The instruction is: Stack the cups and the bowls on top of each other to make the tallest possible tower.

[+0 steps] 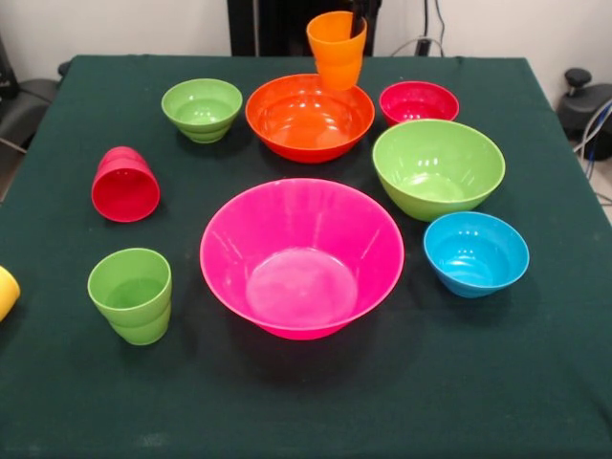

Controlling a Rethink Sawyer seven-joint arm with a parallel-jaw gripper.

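Observation:
An orange cup hangs upright over the far rim of the large orange bowl. My gripper comes down from the top edge, shut on the cup's right wall with one dark finger inside the rim. The very large pink bowl stands mid-table, holding nothing. The large green bowl and small blue bowl sit to its right. At the back are a small red bowl and a small green bowl. At left, a red cup lies on its side and a green cup stands upright. No tower stands.
A yellow cup is cut off by the left edge of the picture. A dark green cloth covers the table. Dark equipment and cables lie off the table's right edge.

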